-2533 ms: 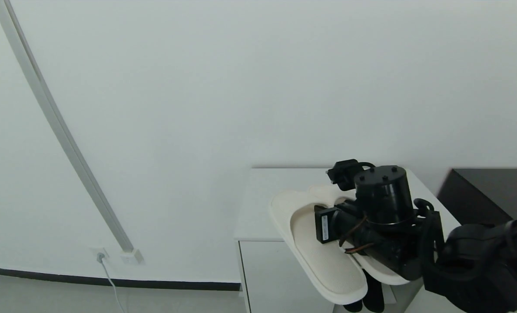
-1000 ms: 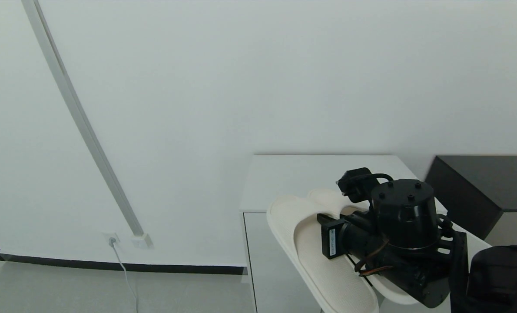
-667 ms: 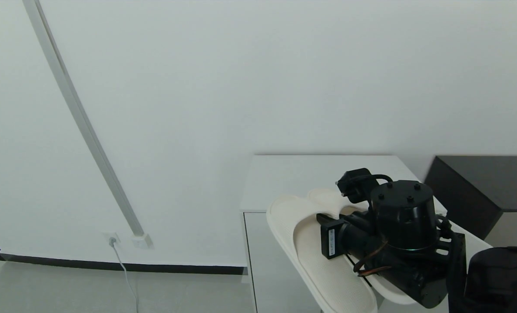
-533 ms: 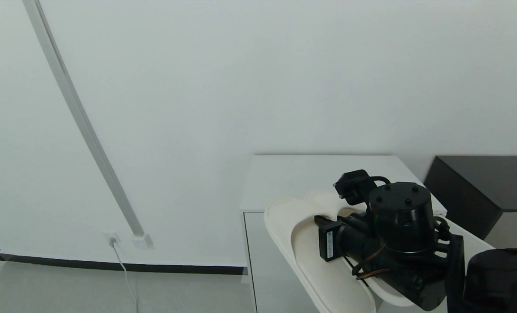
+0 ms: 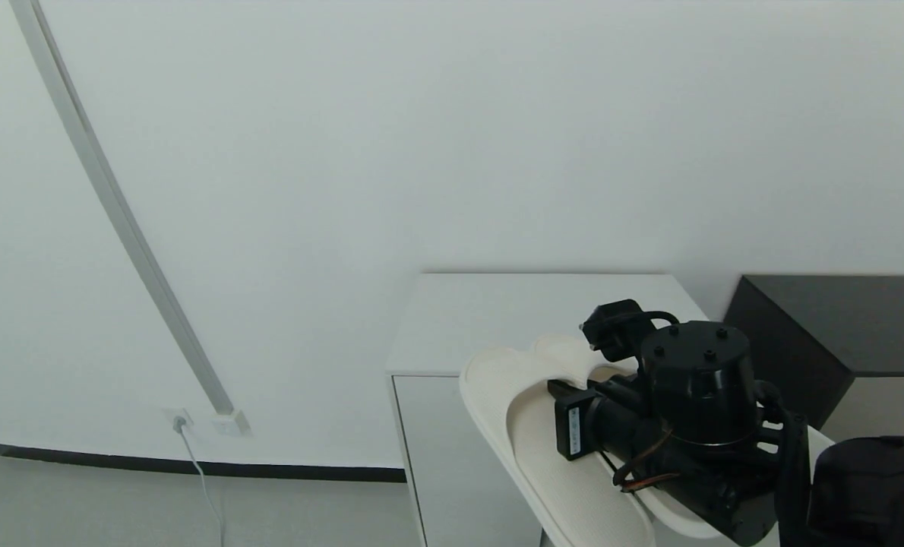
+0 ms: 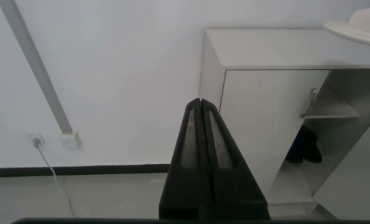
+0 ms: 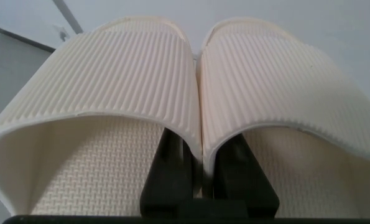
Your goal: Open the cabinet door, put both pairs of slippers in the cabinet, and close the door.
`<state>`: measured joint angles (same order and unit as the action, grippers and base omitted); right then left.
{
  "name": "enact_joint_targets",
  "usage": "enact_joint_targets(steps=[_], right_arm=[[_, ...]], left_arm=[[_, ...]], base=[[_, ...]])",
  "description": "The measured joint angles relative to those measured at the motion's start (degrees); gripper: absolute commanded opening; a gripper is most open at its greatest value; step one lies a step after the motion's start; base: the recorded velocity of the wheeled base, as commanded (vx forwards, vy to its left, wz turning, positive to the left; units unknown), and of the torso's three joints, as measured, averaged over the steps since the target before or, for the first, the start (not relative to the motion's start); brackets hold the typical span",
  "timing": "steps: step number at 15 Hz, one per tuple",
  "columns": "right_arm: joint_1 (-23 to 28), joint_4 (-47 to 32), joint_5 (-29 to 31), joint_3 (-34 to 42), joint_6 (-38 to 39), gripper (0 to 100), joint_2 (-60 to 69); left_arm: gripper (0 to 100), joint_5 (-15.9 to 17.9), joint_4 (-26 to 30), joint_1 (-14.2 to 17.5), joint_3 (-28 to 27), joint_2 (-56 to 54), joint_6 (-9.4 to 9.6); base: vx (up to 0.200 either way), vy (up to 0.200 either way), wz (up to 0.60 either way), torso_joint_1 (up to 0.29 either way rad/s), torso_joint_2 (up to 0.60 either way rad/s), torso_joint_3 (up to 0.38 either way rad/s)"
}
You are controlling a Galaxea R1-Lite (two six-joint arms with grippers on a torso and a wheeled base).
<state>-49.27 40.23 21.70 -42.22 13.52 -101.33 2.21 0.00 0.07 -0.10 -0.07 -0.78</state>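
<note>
Slippers (image 7: pixel 135 68) pinched in the right gripper (image 7: pixel 200 155) point toes-forward, open cabinet (image 5: pixel 497 319) ahead and below it; left gripper (image 6: pixel 201 134) closed, empty.

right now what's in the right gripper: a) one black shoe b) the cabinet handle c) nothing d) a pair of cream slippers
D: the right gripper is shut on the touching inner edges of the two cream slippers, which sit side by side.
</note>
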Motion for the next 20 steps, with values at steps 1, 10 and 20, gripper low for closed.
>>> enact_joint_targets(steps=[1,10,20], right_arm=[[0.07,0.00,0.02,0.02,0.00,0,-0.02],[0.22,1.62,0.00,0.99,-0.09,0,-0.40],[0.90,4.05,-0.11,2.74,-1.51,0,-0.66]], left_arm=[[0,0.00,0.00,0.00,0.00,0.00,0.02],[0,0.00,0.00,-0.02,0.02,0.00,0.00],[0,-0.02,0.00,-0.05,0.00,0.00,0.02]], base=[[0.000,-0.200,0.00,0.002,0.00,0.007],[0.000,-0.200,0.00,0.003,0.00,0.002],[0.000,0.000,0.00,0.000,0.00,0.000]])
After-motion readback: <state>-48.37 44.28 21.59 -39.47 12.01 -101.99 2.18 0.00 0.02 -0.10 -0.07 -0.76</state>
